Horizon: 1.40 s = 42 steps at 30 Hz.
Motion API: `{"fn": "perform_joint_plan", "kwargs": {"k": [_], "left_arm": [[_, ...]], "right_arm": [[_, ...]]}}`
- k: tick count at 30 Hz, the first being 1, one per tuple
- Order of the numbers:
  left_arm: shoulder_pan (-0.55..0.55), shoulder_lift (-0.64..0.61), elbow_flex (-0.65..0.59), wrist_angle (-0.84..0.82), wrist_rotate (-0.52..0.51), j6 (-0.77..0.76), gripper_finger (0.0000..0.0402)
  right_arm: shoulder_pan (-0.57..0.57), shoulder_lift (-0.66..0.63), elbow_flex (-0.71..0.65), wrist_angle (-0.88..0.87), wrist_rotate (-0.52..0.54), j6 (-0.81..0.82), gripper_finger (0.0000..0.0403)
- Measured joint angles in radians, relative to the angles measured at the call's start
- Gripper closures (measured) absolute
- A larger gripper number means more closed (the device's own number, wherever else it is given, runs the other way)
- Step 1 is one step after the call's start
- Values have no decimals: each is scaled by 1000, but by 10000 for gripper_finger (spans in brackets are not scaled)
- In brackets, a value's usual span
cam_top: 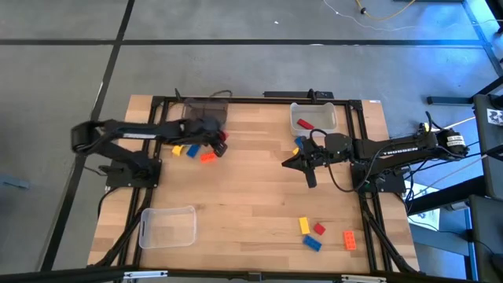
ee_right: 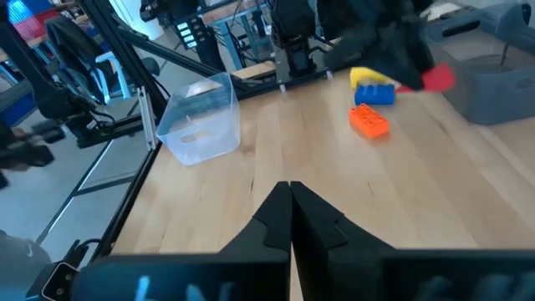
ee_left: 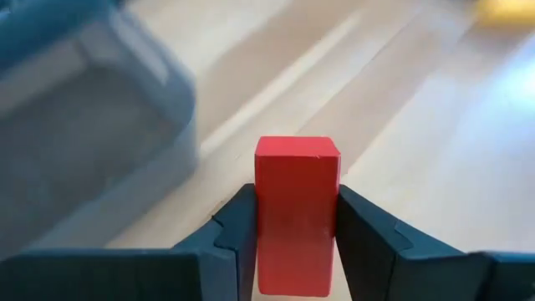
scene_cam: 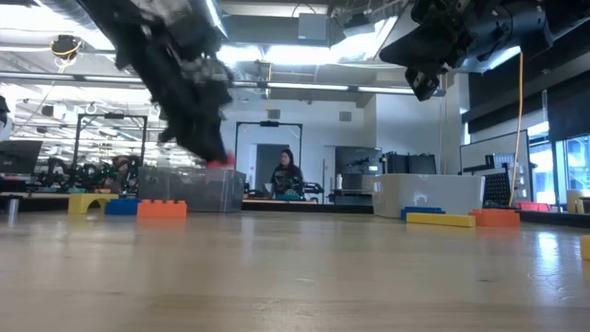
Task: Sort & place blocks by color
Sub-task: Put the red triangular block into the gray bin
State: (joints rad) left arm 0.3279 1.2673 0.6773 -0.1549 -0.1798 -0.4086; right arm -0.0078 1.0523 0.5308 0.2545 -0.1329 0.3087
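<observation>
Wooden counter (cam_top: 251,181) fills centre frame, high view. Three bins on it: a dark bin (cam_top: 206,110) upper left, a clear bin (cam_top: 313,117) upper right with a red block (cam_top: 305,123) inside, and a clear bin (cam_top: 167,226) lower left.

Left arm reaches in from the left; left end effector (cam_top: 222,142) sits just below the dark bin, clamped on a red block (ee_left: 296,213). Right end effector (cam_top: 301,161) is right of centre, below the upper right bin, fingers pressed together, holding nothing.

Loose blocks: yellow (cam_top: 178,149), blue (cam_top: 192,150) and orange (cam_top: 208,156) beside the left end effector; yellow (cam_top: 303,226), red (cam_top: 319,229), blue (cam_top: 313,243), orange (cam_top: 349,240) lower right.
</observation>
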Motion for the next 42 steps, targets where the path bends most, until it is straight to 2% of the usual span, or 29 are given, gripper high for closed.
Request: {"fn": "perform_joint_plan", "kwargs": {"k": [6, 10, 13, 19, 22, 35, 42], "left_arm": [[-72, -206, 0, 85, 9, -8, 283], [-144, -300, -2, 187, 9, -4, 283], [-202, -345, -43, 339, 12, 0, 283], [-291, -373, -225, 720, 18, -61, 283], [-320, -371, -281, 832, 15, -80, 283], [-327, -371, -290, 837, 17, -80, 283], [-326, -371, -290, 835, 43, -49, 283]], "right_arm": [[0, 0, 0, 84, 0, -6, 403], [0, 0, 0, 149, 0, -5, 403], [0, 0, 0, 207, 0, -3, 403], [0, 0, 0, 278, 0, -4, 403], [0, 0, 0, 282, 0, -3, 403], [0, 0, 0, 281, 0, 3, 403], [0, 1, 1, 342, 1, 156, 402]]}}
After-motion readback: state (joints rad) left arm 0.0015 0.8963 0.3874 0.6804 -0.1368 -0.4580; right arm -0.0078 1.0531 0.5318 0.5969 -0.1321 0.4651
